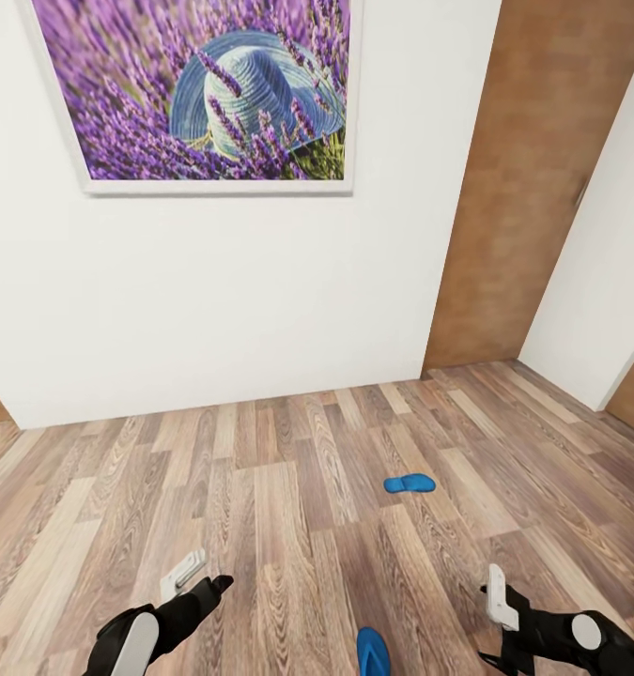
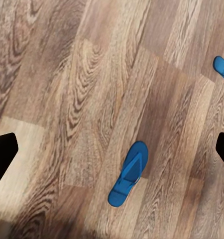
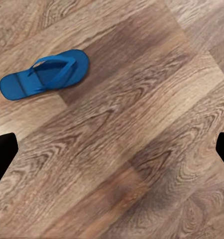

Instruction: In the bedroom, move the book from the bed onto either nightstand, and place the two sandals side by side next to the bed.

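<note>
Both pincers, left (image 1: 199, 575) and right (image 1: 497, 601), spread empty; drop straight over near sandal (image 1: 373, 652), far sandal (image 1: 409, 484) apart.

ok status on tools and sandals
Left tool open, right tool open, both empty. One sandal on floor ahead, other sandal near base, apart. Nothing between.

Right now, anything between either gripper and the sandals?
Nothing visible. The near sandal lies on bare wood floor between the left gripper and right gripper; the far sandal lies farther ahead, also on open planks. Both grippers are open and empty.
</note>
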